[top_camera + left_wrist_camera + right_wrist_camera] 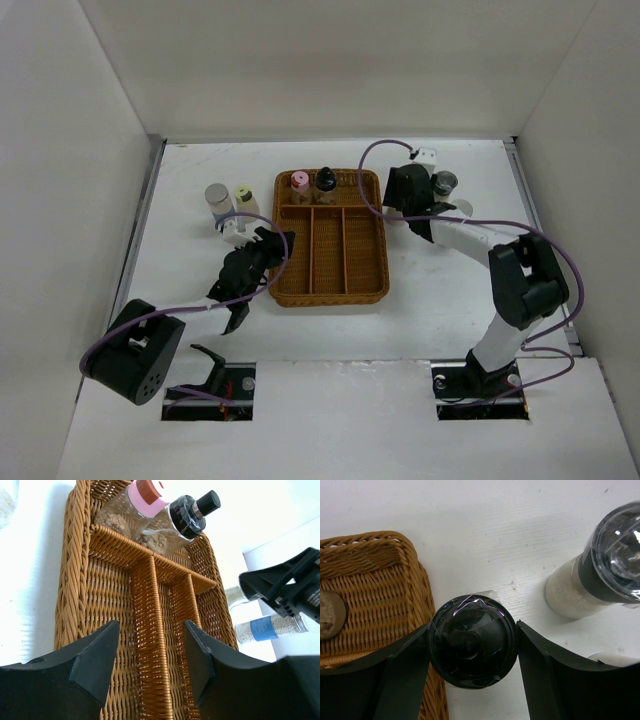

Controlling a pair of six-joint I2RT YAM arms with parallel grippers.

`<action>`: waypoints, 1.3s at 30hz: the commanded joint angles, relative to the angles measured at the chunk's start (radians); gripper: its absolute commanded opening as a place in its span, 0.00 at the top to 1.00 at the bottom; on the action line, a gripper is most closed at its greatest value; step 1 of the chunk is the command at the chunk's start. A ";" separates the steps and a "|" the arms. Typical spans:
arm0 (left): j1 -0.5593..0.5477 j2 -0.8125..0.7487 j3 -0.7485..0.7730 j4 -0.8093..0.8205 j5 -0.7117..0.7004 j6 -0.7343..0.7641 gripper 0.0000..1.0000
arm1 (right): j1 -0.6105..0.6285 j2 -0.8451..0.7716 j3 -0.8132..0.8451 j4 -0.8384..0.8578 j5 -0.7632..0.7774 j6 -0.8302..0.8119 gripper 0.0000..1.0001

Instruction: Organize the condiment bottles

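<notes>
The brown wicker tray point(365, 285) holds a pink-capped bottle point(299, 184) and a black-capped bottle point(325, 182) in its far compartment; both show in the left wrist view, the pink one point(142, 497) beside the black one point(187, 517). My right gripper point(472, 645) is shut on another black-capped bottle point(472, 647) standing just right of the tray rim. A grey-capped bottle point(444, 183) stands beside it. My left gripper point(275, 245) is open and empty over the tray's left side point(75, 595). A grey-capped bottle point(217, 198) and a yellow-green-capped one point(243, 197) stand left of the tray.
A white-capped bottle point(461, 208) stands by my right arm. A blue-labelled bottle point(270, 627) shows past the tray in the left wrist view. The tray's three long compartments point(328, 250) hold nothing. White walls close in the table on three sides.
</notes>
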 commanded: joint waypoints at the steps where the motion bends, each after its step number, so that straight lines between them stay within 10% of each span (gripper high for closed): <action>1: 0.000 -0.015 0.001 0.060 -0.006 0.015 0.48 | 0.033 -0.109 0.050 0.144 0.037 -0.043 0.51; 33: 0.036 -0.021 -0.004 0.052 0.002 0.000 0.47 | 0.185 0.207 0.305 0.210 -0.002 -0.058 0.50; 39: 0.038 -0.020 0.004 0.050 -0.009 0.015 0.47 | 0.185 0.207 0.279 0.208 -0.030 -0.035 0.21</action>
